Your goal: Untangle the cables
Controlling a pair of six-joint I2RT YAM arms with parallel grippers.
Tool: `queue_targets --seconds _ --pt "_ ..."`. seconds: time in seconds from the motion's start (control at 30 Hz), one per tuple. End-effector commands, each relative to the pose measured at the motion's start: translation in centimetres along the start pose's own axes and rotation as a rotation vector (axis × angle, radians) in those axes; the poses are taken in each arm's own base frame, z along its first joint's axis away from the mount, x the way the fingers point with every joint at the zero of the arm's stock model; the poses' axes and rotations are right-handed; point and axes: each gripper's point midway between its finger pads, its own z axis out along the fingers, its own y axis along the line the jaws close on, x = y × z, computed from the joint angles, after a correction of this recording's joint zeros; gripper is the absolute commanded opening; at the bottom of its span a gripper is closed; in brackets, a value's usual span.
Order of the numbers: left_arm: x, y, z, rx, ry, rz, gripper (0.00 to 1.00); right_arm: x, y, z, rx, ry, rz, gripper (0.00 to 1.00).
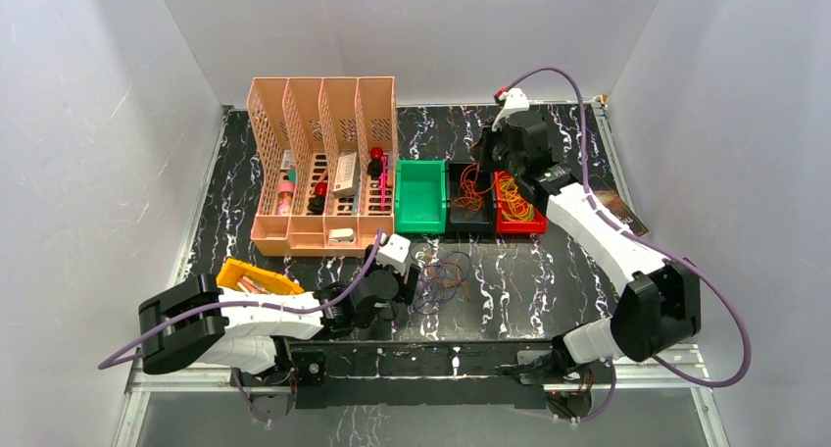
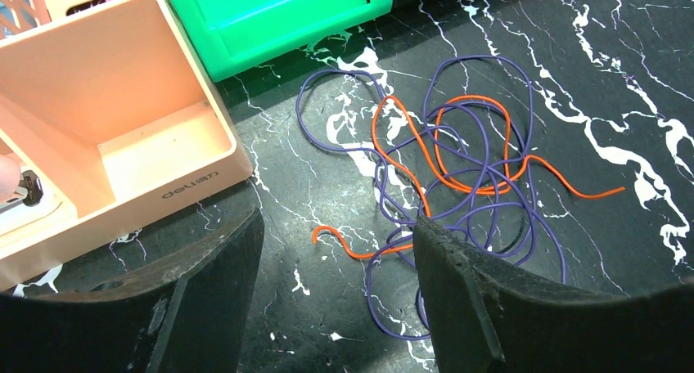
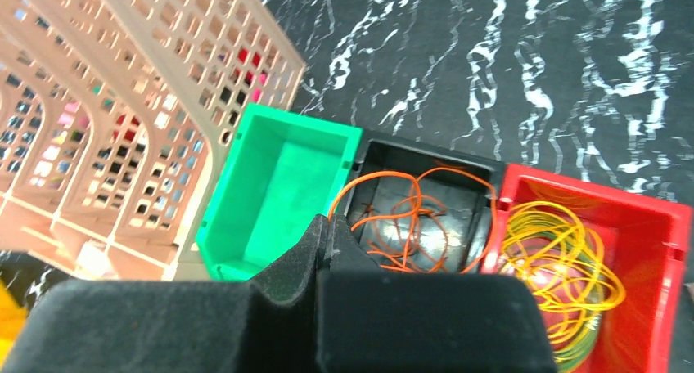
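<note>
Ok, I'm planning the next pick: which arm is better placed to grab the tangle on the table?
Left, probably: the left hand is open right at the purple-and-orange tangle, while the right hand is shut, by the black bin.

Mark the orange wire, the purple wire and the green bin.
orange wire (image 2: 475, 98): left wrist view, top of its loop.
purple wire (image 2: 335, 71): left wrist view, top of its left loop.
green bin (image 3: 278, 185): right wrist view, inside wall.

left arm (image 1: 250, 318); right arm (image 1: 593, 226): white shells, black joints | 1 thick purple cable (image 1: 557, 71) along each | fingers (image 2: 499, 307): black, matte, wedge-shaped
</note>
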Motion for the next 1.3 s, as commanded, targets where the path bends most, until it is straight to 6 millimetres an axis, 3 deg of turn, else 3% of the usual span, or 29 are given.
queue_targets --seconds 0.0,0.2,0.47,0.67,1.27 --pt "-2.4 -0.6 -0.1 0.001 -0.049 -0.038 0.66 -1.1 3.2 0.4 -0.173 -0.029 0.053 0.00" --pt "-2.4 -0.5 -0.1 0.000 -0.048 -0.036 0.66 -0.4 3.7 0.6 -0.223 -0.012 0.101 0.00" --pt "-2.4 -1.0 0.1 0.011 -0.045 -0.030 0.66 0.8 -1.0 1.5 -0.035 -0.020 0.127 0.00" --pt "-2.5 -1.3 0.2 0.022 -0.040 -0.017 0.66 3.1 -2.9 3.5 0.022 0.027 0.095 0.00" --pt "-2.4 -0.8 -0.1 0.005 -0.035 -0.022 0.66 10.2 -5.0 8.1 0.066 0.194 0.072 0.00"
